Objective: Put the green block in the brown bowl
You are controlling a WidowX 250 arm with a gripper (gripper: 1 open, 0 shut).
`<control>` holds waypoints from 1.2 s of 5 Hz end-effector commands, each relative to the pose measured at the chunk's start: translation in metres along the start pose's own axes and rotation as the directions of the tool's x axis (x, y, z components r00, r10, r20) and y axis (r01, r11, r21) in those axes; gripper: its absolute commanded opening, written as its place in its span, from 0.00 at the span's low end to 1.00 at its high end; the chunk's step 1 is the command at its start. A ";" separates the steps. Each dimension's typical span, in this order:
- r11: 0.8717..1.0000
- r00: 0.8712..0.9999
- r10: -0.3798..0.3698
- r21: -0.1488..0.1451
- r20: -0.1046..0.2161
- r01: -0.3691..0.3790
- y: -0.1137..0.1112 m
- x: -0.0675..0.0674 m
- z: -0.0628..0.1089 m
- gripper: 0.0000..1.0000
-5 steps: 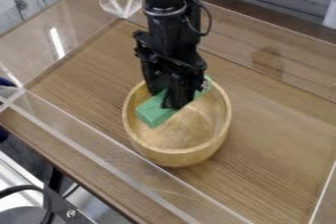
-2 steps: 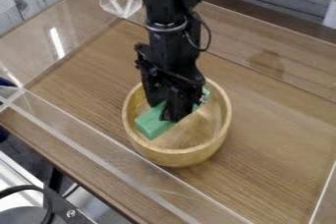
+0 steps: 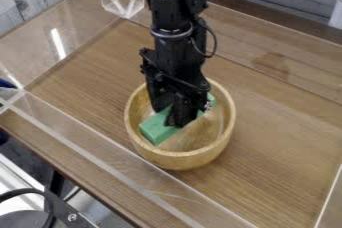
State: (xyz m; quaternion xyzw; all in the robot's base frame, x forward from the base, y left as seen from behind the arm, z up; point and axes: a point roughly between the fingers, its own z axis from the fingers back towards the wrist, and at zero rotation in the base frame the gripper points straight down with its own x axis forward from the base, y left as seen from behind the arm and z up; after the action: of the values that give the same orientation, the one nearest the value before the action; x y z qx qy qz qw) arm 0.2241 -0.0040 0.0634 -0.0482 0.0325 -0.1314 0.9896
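We are viewing one black robot arm [image 3: 170, 17], one claw [image 3: 179, 107], one green block [image 3: 158, 130] and one brown bowl [image 3: 182, 152] on one wooden worktop [image 3: 267, 142]. We are counting one block in one bowl. The block is lying within the bowl's rim, toward its left side in the view, with its upper part running beneath the claw. The claw is reaching down into the bowl from above. We are seeing its dark parts overlapping the block's upper end, and we cannot tell whether its fingers are standing apart or clamping the block. Compared with the earlier frames, we are finding the block lower in the view and deeper within the bowl, and the arm's upper section is standing in a changed pose. The bowl is keeping its position on the worktop.
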 end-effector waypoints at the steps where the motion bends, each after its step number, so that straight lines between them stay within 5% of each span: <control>1: 1.000 1.000 -0.011 0.012 0.027 0.011 0.000 0.006 0.006 0.00; 2: 1.000 1.000 -0.012 0.010 0.024 0.011 -0.001 0.005 0.011 1.00; 6: 1.000 0.998 -0.001 0.015 0.066 0.000 -0.003 0.007 0.037 1.00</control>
State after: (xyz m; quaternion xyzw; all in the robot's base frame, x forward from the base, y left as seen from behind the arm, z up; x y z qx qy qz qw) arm 0.2205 -0.0053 0.0807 -0.0522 0.0414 -0.1262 0.9898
